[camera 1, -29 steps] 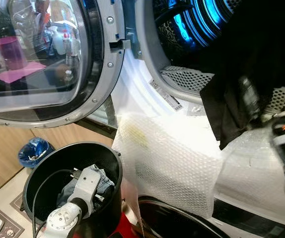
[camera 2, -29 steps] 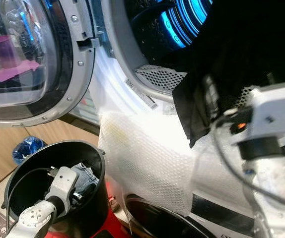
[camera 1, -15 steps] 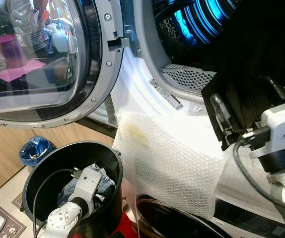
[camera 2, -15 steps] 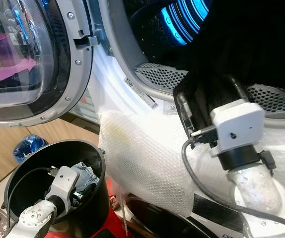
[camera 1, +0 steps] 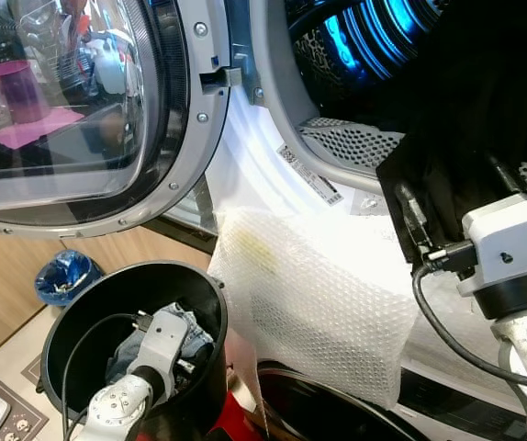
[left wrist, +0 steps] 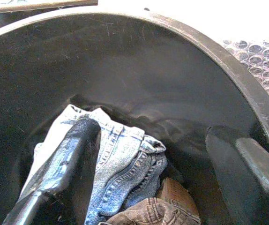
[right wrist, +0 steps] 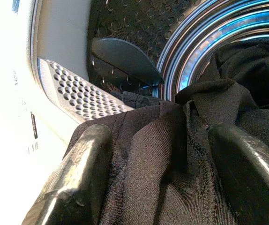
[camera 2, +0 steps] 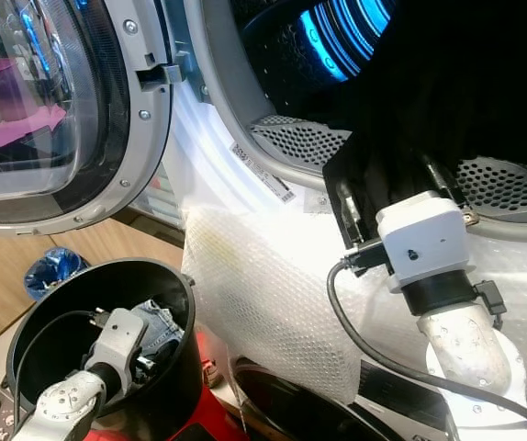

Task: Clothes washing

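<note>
A black garment [camera 1: 484, 110] hangs over the lip of the washer drum [camera 1: 355, 46], which glows blue inside. My right gripper [camera 2: 385, 179] is pressed into the garment's hanging edge at the perforated rim. Its fingers [right wrist: 78, 173] are spread open with black cloth bunched between them. My left gripper [left wrist: 158, 136] reaches down into a black bucket [camera 1: 71, 312] and stands open. It hovers just above blue jeans [left wrist: 120, 159] and a brown garment [left wrist: 167, 206] at the bottom.
The washer's round glass door [camera 1: 80, 110] is swung open to the left, above the bucket. Bubble wrap [camera 1: 319, 303] covers the machine's front below the drum. A small bin with a blue bag [camera 1: 61, 276] stands on the floor by the wooden cabinet.
My right arm has come in from the right edge and set its fingers against the black garment at the drum's lip. The left arm stays in the bucket.
</note>
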Controlling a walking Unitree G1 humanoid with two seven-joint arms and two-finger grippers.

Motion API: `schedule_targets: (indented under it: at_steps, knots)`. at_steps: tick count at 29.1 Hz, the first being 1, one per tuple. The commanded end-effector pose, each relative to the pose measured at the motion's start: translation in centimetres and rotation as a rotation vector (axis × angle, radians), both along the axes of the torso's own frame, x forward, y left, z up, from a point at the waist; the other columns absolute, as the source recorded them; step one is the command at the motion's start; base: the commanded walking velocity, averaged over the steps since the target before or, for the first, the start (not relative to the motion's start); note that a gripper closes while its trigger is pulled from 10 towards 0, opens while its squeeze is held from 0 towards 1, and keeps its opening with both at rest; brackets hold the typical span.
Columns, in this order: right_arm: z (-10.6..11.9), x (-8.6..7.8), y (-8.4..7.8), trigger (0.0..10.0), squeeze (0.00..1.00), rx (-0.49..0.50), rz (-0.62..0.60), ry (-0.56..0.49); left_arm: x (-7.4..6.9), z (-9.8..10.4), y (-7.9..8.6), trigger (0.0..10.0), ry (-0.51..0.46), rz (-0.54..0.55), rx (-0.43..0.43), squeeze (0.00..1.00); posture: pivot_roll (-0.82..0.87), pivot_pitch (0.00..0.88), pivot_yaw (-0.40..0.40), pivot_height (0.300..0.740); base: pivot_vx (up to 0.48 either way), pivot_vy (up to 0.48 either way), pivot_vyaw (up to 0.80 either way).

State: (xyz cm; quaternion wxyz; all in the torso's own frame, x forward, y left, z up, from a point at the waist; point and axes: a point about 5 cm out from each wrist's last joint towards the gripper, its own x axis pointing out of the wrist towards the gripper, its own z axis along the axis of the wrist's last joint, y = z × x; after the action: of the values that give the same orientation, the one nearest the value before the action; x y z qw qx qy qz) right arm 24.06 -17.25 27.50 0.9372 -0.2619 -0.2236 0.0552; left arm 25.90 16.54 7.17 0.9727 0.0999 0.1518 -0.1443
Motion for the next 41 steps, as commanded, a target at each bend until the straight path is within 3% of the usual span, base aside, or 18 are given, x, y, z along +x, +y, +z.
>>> schedule_targets:
  at_steps: [1,17,25,31,33,34,35,36,38,39,41]
  knots:
    - [0.2,0.1,0.0,0.0,0.0,0.004,-0.001,-0.01,-0.3,-0.2,0.1,10.0,0.012,0.003,-0.002,0.0,-0.13,0.077,0.08,0.74,0.0,0.0,0.0]
    - [0.8,0.9,0.5,0.0,0.0,0.071,0.04,-0.029,-0.4,-0.3,0.0,10.0,0.012,0.009,-0.004,0.0,-0.11,0.076,0.072,0.74,0.0,0.0,0.0]
    - [3.5,2.5,0.4,0.0,0.0,0.209,0.101,-0.1,-0.3,-0.3,0.0,10.0,0.005,0.019,-0.008,0.0,-0.1,0.059,0.061,0.74,0.0,0.0,0.0]
    - [7.4,5.4,0.3,0.0,0.0,0.331,0.158,-0.194,-0.3,-0.2,0.0,10.0,0.0,0.031,-0.012,0.0,-0.09,0.059,0.058,0.74,0.0,0.0,0.0]
    - [9.0,8.2,0.3,0.0,0.0,0.345,0.129,-0.196,-0.2,-0.2,0.0,10.0,0.0,0.03,-0.01,0.0,-0.1,0.058,0.061,0.74,0.0,0.0,0.0]
    - [9.0,8.2,0.3,0.0,0.0,0.345,0.129,-0.196,-0.2,-0.2,0.0,10.0,0.0,0.03,-0.01,0.0,-0.1,0.058,0.061,0.74,0.0,0.0,0.0]
    - [9.8,9.7,0.4,0.0,0.0,0.336,0.097,-0.187,-0.2,-0.2,0.0,10.0,0.0,0.029,-0.009,0.0,-0.1,0.055,0.066,0.74,0.0,0.0,0.0]
    - [12.3,12.7,0.7,0.0,0.0,0.343,0.073,-0.159,0.0,-0.1,-0.1,10.0,-0.003,0.026,-0.008,0.0,-0.1,0.041,0.071,0.74,0.0,0.0,0.0]
    - [14.1,14.2,0.9,0.0,0.0,0.37,0.069,-0.129,0.2,-0.1,-0.1,10.0,-0.005,0.025,-0.008,0.0,-0.11,0.042,0.075,0.74,0.0,0.0,0.0]
    - [14.1,14.2,0.9,0.0,0.0,0.37,0.069,-0.129,0.2,-0.1,-0.1,10.0,-0.005,0.025,-0.008,0.0,-0.11,0.042,0.075,0.74,0.0,0.0,0.0]
    - [16.2,15.1,0.6,0.0,0.0,0.406,0.048,-0.104,0.2,-0.1,-0.1,10.0,-0.006,0.022,-0.008,0.0,-0.11,0.034,0.072,0.74,0.0,0.0,0.0]
